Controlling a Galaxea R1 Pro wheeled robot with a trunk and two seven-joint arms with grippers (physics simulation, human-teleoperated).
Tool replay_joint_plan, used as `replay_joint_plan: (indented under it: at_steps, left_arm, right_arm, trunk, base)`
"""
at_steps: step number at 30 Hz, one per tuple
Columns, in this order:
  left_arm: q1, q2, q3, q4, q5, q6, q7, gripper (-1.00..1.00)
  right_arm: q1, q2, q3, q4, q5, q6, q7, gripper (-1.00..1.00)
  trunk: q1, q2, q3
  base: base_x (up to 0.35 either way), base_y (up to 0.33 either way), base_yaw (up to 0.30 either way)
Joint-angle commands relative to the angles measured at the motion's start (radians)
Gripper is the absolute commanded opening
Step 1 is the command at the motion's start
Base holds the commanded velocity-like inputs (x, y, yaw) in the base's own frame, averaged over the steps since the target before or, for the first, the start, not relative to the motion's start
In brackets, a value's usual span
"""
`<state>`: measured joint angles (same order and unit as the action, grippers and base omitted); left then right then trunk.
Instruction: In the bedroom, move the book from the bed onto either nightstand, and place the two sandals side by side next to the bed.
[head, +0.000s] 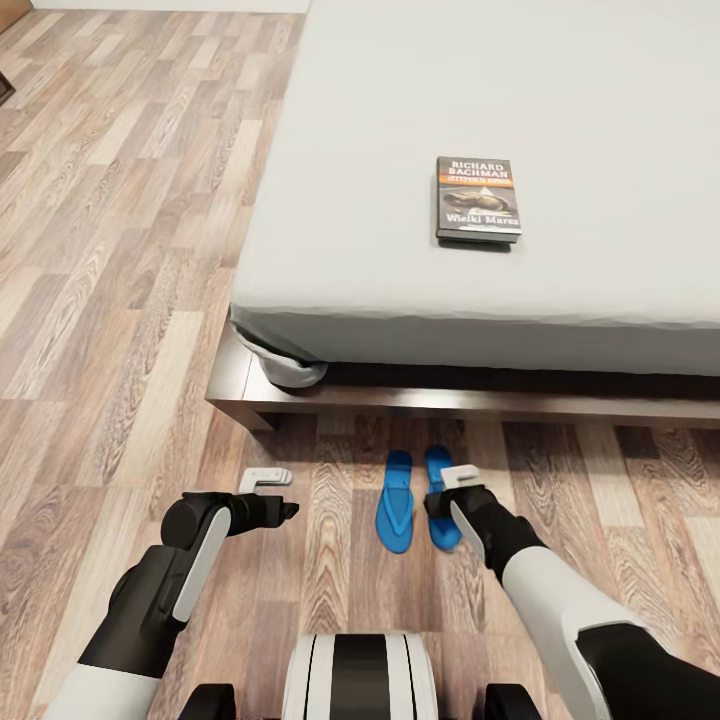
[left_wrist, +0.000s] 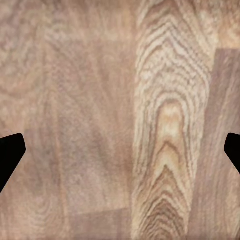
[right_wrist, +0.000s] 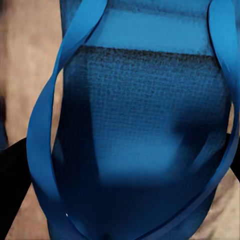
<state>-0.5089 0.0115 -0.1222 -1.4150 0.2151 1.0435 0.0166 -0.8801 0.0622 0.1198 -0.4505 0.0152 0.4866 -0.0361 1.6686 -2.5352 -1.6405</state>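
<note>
The book (head: 478, 198), dark with an orange band, lies flat on the bed (head: 350, 200) near its near edge. Two blue sandals lie side by side on the wooden floor just in front of the bed frame (head: 330, 398): the left sandal (head: 396, 505) fully shows, while the right sandal (head: 438, 468) is partly covered by my right gripper (head: 455, 490). That gripper hovers right over it, open, with a dark fingertip (right_wrist: 12, 180) on each side of the blue sole (right_wrist: 145, 125). My left gripper (head: 268, 492) is open over bare floor, its fingertips (left_wrist: 10, 152) wide apart.
Wood plank floor (head: 120, 250) stretches left of the bed and around the sandals. A bunched corner of sheet (head: 285, 365) hangs at the bed's near left corner. My base (head: 360, 675) sits at the picture's bottom.
</note>
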Motion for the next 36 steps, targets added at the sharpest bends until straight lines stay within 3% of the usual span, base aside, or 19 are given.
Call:
replay_joint_plan:
  at_steps: [1, 10, 36]
  left_arm:
    - [0.0, 0.001, -0.001, -0.001, 0.003, 0.004, 0.002, 1.0]
    - [0.0, 0.001, -0.002, -0.001, 0.003, 0.004, 0.002, 1.0]
    - [0.0, 0.002, -0.003, -0.001, 0.003, 0.004, 0.002, 1.0]
  right_arm:
    - [-0.002, 0.003, 0.005, -0.001, 0.003, 0.007, -0.004, -1.0]
    - [-0.021, 0.019, 0.006, 0.002, 0.005, 0.007, -0.004, -1.0]
    - [-0.034, 0.016, 0.006, 0.005, 0.005, 0.006, -0.004, -1.0]
  trunk:
    - [0.0, 0.0, -0.001]
    - [0.001, -0.001, -0.012]
    - [0.004, -0.002, -0.035]
  base:
    - [0.0, 0.0, 0.0]
    - [0.0, 0.0, 0.0]
    - [0.0, 0.0, 0.0]
